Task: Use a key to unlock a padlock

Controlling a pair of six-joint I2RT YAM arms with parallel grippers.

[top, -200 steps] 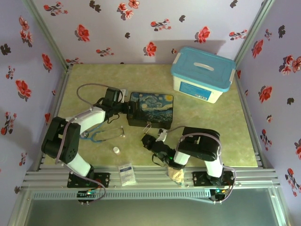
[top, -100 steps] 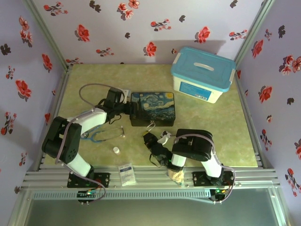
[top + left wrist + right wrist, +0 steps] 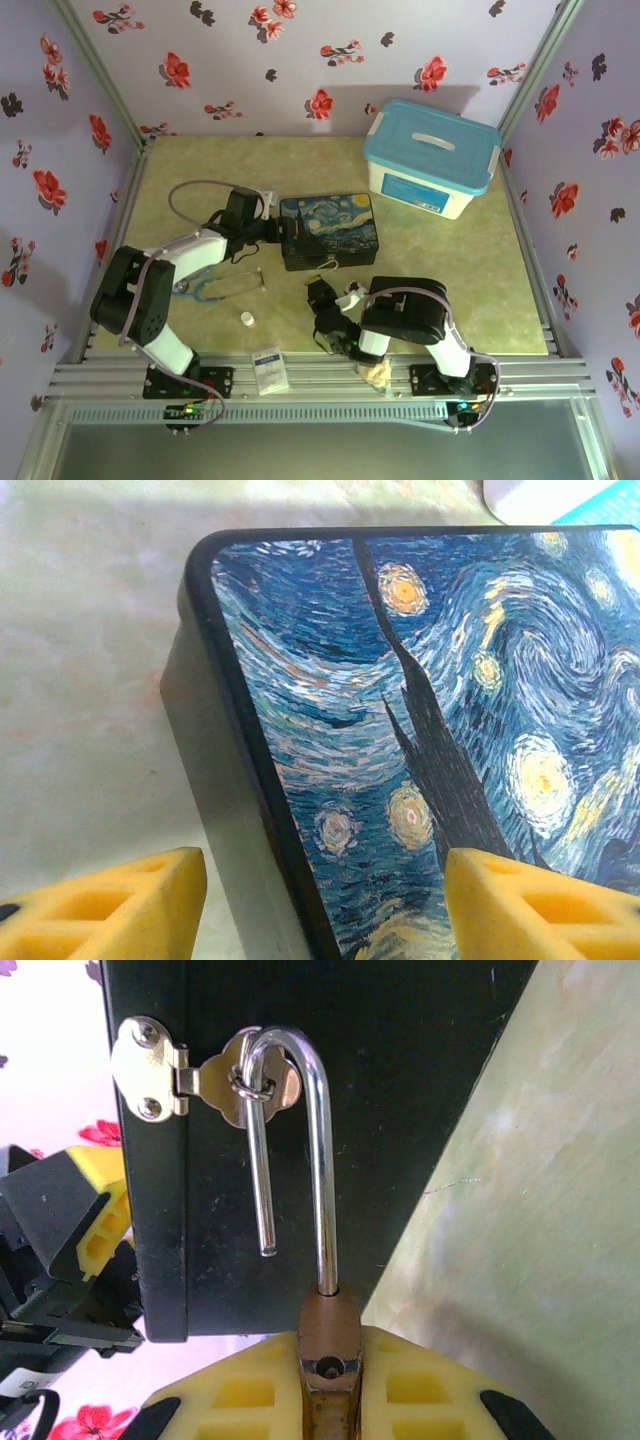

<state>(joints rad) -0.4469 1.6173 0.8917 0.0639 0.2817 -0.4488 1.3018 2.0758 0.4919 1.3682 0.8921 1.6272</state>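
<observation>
Green table (image 3: 200,170), centre frame: I see my right gripper (image 3: 322,296) clamping the padlock (image 3: 331,1335), left gripper (image 3: 275,232) spread wide at the tin's (image 3: 450,680) corner.

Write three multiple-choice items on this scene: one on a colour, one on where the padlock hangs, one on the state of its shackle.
1. The lid of the plastic box is:
A. red
B. light blue
C. black

2. The shackle of the padlock passes through:
A. the hasp on the starry-night tin
B. the handle of the plastic box
C. nothing at all

3. The shackle is:
A. locked, with both legs in the body
B. pulled right off the body
C. open, with one leg free

Answers:
1 B: the top view shows a light blue lid on a white box.
2 A: the right wrist view shows the shackle threaded through the hasp's ring.
3 C: one leg ends in the air, while the other enters the body held in the right claw.
</observation>
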